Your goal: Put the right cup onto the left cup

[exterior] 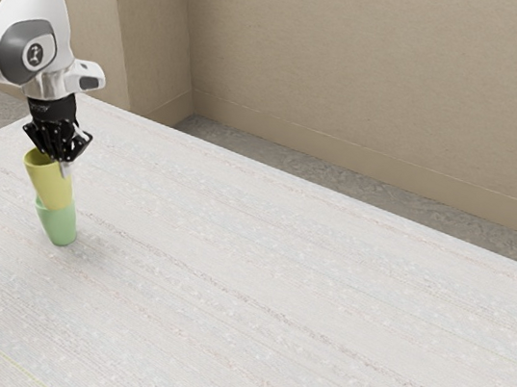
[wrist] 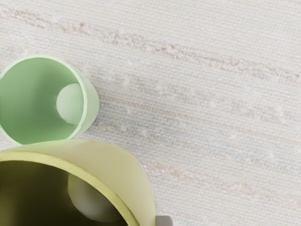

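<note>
Up at the exterior view's left, the black gripper [exterior: 63, 162] is shut on the wall of the yellow cup [exterior: 50, 184], near its rim. A grey fingertip [wrist: 163, 221] lies against the outside of the yellow cup [wrist: 120, 167] in the wrist view. The yellow cup hangs slightly tilted, its mouth upward. Lower than it, the green cup [exterior: 60, 226] stands on the table, partly covered by the yellow one in the exterior view. Seen from the hand, the open mouth of the green cup [wrist: 35, 101] is beside the yellow cup, not under its middle.
The pale, streaked table [exterior: 284, 285] extends from the cups toward the exterior view's right. Its far edge runs in front of a beige wall [exterior: 374, 74].
</note>
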Controlling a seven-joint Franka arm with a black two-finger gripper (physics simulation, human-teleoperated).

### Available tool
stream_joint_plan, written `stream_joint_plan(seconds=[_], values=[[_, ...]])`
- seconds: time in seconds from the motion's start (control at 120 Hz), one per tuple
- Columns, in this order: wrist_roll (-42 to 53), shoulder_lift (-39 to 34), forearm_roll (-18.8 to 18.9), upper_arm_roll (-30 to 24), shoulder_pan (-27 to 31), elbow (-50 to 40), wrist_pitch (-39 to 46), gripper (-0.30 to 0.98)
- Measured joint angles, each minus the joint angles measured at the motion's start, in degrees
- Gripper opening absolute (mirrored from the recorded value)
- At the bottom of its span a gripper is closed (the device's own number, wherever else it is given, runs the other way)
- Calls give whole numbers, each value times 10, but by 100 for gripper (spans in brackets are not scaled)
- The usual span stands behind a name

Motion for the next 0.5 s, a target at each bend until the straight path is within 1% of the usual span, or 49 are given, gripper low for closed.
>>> stream_joint_plan(seconds=[0.217,0.35,0.5], values=[[17,21,-3,1,13,21,-1,-10],[27,31,-5,19,19,35,-2,-10],[39,42,-7,32,39,49,-3,-10]])
